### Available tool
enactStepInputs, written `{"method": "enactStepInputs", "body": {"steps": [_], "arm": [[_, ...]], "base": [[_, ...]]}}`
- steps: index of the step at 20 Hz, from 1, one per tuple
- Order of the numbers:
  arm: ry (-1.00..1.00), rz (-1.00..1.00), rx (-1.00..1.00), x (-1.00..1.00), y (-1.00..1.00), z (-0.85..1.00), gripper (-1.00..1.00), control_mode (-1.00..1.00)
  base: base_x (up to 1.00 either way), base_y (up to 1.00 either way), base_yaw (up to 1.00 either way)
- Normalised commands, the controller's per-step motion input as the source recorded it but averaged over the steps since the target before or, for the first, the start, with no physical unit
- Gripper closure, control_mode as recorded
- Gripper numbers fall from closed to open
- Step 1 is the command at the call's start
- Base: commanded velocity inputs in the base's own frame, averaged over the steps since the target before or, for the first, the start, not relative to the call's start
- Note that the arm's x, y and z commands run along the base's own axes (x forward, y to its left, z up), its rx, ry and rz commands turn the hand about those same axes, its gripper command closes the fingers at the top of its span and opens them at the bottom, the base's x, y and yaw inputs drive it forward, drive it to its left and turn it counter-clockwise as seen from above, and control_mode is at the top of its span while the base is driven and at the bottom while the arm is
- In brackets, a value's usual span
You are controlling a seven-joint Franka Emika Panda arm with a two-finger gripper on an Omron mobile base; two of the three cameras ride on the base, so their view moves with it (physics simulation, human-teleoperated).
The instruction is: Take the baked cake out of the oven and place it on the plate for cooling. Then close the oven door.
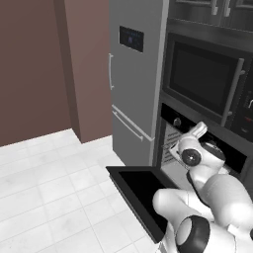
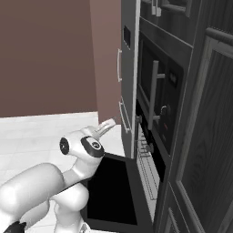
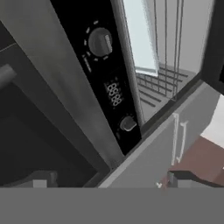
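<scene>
The black oven (image 1: 170, 141) stands open, its oven door (image 1: 141, 190) dropped flat toward me, also seen as a black panel (image 2: 111, 191). My gripper (image 1: 199, 130) is open and empty, raised in front of the oven's control strip above the door. In the right base view the gripper (image 2: 108, 125) points right at the oven opening (image 2: 146, 159). The hand view, rolled sideways, has the gripper (image 3: 109, 181) facing two round knobs (image 3: 100, 41), a small display (image 3: 114, 92) and wire racks (image 3: 162, 65). The plate is out of view.
A tall grey fridge (image 1: 136, 84) stands left of the oven. A black microwave (image 1: 205, 79) with a vertical bar handle (image 2: 154, 93) sits above it. Dark cabinets (image 2: 205, 136) fill the right. White tiled floor (image 1: 44, 192) spreads to the left, before a brown wall (image 1: 34, 64).
</scene>
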Motion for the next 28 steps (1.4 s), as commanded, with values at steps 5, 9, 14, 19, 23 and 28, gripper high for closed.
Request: {"method": "enactStepInputs", "body": {"steps": [5,9,14,19,23,28], "arm": [[0.07,0.04,-0.07,-0.16,1.0,1.0,-1.0,-1.0],[0.1,0.08,0.0,-0.01,0.98,1.0,-1.0,-1.0],[0.16,0.08,0.0,0.0,0.96,1.0,-1.0,-1.0],[0.18,0.07,0.0,0.0,0.92,1.0,-1.0,-1.0],[0.18,0.06,0.0,-0.03,0.9,1.0,-1.0,-1.0],[0.23,0.02,0.0,-0.18,0.79,1.0,-1.0,-1.0]], "base": [[0.0,0.0,0.0],[0.0,0.0,0.0],[0.0,0.0,0.0],[0.0,0.0,0.0],[0.0,0.0,0.0],[0.0,0.0,0.0]]}}
